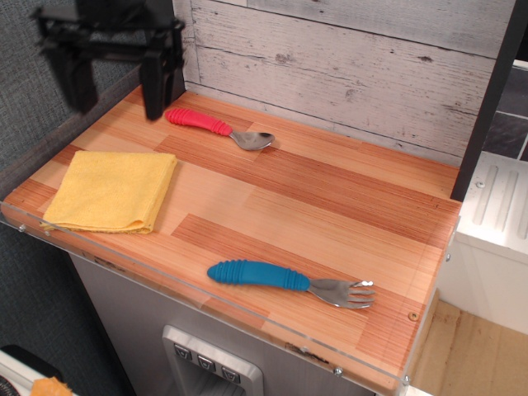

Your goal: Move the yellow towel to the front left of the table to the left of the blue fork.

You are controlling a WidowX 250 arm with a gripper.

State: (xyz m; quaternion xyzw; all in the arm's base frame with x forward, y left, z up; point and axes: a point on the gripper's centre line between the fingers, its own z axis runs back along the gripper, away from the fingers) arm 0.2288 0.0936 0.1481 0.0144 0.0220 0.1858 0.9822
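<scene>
Hovering above the counter [330, 190] rear-left, gripper [115, 95] spread wide, empty — yellow towel [111, 191] lying front-left, left of the blue fork [289, 280]; likely only retreat remaining.

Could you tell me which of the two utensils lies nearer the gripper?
The red spoon, at the back beside the gripper; the blue fork lies at the table's front edge.
</scene>
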